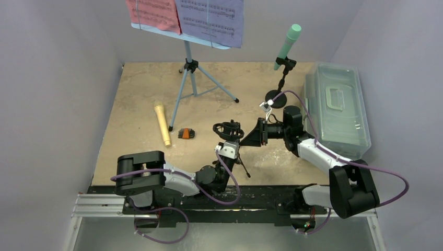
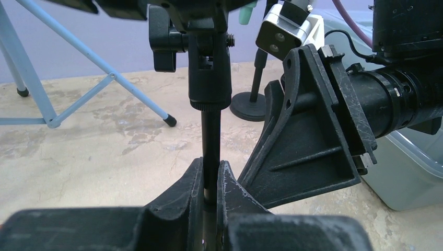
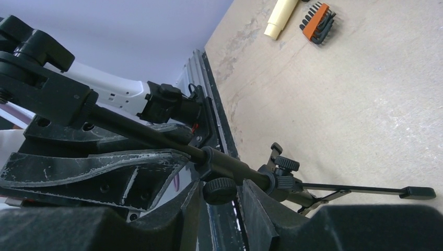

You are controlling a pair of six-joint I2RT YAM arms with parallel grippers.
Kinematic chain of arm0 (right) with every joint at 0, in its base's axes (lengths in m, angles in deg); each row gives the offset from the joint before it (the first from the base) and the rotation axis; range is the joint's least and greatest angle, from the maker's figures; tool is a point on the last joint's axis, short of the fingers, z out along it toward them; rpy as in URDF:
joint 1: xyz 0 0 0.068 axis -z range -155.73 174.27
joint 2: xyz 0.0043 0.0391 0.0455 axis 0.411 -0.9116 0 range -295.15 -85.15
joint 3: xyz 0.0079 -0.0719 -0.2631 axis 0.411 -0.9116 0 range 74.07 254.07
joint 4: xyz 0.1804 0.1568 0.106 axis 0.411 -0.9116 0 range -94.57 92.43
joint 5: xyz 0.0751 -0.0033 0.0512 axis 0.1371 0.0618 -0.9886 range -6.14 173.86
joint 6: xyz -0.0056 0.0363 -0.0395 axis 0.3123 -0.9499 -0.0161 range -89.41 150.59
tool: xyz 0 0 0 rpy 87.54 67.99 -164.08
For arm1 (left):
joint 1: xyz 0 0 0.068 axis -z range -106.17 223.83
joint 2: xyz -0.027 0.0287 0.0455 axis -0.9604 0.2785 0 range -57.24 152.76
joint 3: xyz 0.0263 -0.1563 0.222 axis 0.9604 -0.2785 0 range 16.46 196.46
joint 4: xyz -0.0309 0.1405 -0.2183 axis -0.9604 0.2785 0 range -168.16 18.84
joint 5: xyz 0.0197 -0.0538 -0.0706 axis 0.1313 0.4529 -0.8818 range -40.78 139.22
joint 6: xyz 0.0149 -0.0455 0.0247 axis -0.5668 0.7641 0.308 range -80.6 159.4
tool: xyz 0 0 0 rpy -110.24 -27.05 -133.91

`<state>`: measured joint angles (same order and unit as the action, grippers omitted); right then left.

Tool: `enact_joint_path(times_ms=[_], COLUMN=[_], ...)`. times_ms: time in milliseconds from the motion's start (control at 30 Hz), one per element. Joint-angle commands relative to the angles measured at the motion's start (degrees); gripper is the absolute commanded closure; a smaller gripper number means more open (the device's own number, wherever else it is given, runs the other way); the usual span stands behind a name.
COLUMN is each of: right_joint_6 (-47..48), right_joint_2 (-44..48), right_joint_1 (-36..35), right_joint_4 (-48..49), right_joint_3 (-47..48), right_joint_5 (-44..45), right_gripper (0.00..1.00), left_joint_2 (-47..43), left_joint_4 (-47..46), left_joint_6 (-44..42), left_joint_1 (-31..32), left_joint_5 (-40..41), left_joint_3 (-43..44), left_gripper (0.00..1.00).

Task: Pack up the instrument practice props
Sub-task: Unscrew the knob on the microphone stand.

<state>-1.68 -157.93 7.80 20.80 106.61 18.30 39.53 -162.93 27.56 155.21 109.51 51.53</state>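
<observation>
Seemingly folding the mic tripod (image 2: 210,68): left jaws clamp its stem, right jaws half-open straddle its collar, grip unclear; next, collapse the legs.

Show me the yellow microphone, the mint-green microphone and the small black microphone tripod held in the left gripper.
yellow microphone (image 1: 163,126): top external view, middle of its body.
mint-green microphone (image 1: 288,44): top external view, middle of its body.
small black microphone tripod (image 2: 210,136): left wrist view, bare pole below the clip joint.
</observation>
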Motion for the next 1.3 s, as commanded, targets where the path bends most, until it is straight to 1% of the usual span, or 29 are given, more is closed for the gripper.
enact_joint_path(times_ms=[0, 200, 267, 367, 500, 567, 667, 767, 933, 1100, 1267], right_joint_6=[1.78, 4.84, 8.65, 19.51, 36.94, 43.21, 50.52, 55.62, 63.35, 66.83, 69.89], right_joint_2=[0.33, 0.98, 1.83, 3.97, 6.89, 8.18, 10.67, 12.93, 16.04, 18.27, 19.99], right_joint_1=[-0.49, -0.84, -0.95, -1.4, -1.5, -1.6, -1.91, -2.5, -2.87, -2.82, -2.86], right_joint_4=[0.61, -0.1, -2.46, -9.65, -20.47, -25.09, -28.17, -29.6, -31.99, -32.88, -33.85], right_joint_3=[1.56, 2.03, 2.85, 4.82, 7.78, 8.69, 9.13, 8.64, 8.13, 7.51, 7.04], right_joint_5=[0.08, -0.7, -0.21, 1.74, 3.74, 4.8, 7.72, 11.34, 14.62, 16.81, 18.97], right_gripper=[0.66, 0.88, 0.94, 1.0, 1.0, 1.0, 1.0, 1.0, 1.0, 1.0, 1.0], left_joint_2=[-0.62, -1.16, -1.67, -2.62, -4.05, -6.36, -9.84, -12.91, -16.52, -19.0, -20.33], left_joint_4=[-17.12, -17.22, -17.14, -17.1, -16.54, -12.38, -3.52, 5.74, 19.97, 29.67, 35.91], left_joint_6=[2.77, 4.09, 4.75, 6.11, 9.08, 13.61, 19.32, 24.82, 33.23, 39.91, 45.21], left_joint_1=[-0.17, -0.17, -0.17, -0.17, -0.17, -0.17, -0.17, -0.17, -0.17, -0.88, -2.55], left_joint_5=[-1.49, -1.03, -0.61, 0.0, 1.03, 1.25, 0.91, -0.2, -2.18, -3.49, -5.84], left_joint_3=[1.84, 1.12, 0.55, -0.46, -2.36, -3.28, -3.36, -2.86, -1.56, -0.98, 0.0], left_gripper=[1.0, 1.0, 1.0, 1.0, 1.0, 1.0, 1.0, 1.0, 1.0, 1.0, 1.0])
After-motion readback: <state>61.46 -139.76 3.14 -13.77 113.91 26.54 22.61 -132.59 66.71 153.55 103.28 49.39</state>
